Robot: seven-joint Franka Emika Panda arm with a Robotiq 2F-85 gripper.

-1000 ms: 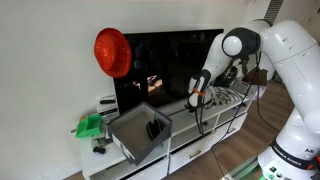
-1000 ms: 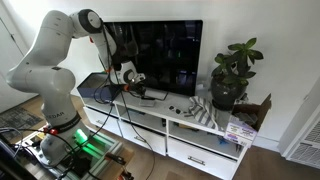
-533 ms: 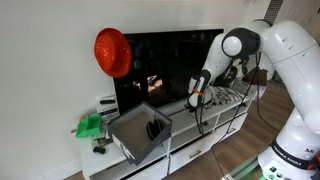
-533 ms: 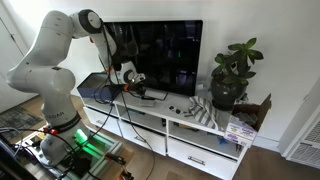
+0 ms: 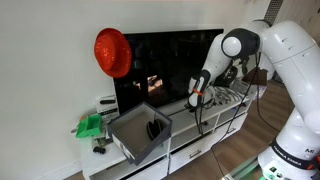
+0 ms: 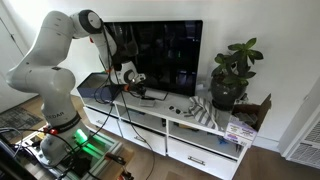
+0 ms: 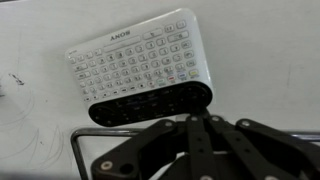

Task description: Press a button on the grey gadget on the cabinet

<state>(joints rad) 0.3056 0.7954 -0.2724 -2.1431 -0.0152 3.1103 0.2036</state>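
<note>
The grey gadget (image 7: pixel 140 62) is a small keypad with many light keys and a dark lower strip; it lies flat on the white cabinet top (image 7: pixel 260 60) and fills the upper half of the wrist view. My gripper (image 7: pixel 194 119) is shut, its fingertips together a little above the gadget's dark lower edge, not touching it. In both exterior views the gripper (image 5: pixel 196 101) (image 6: pixel 133 87) points down at the cabinet (image 5: pixel 205 140) (image 6: pixel 195 140), just in front of the black TV (image 5: pixel 165 68) (image 6: pixel 165 55). The gadget itself is hard to make out there.
A grey open-topped box (image 5: pixel 140 133) and green items (image 5: pixel 90 125) sit on the cabinet's end. A red round object (image 5: pixel 113 52) hangs by the TV. A potted plant (image 6: pixel 232 75) stands on the other end. A metal wire frame (image 7: pixel 85 140) lies near the gripper.
</note>
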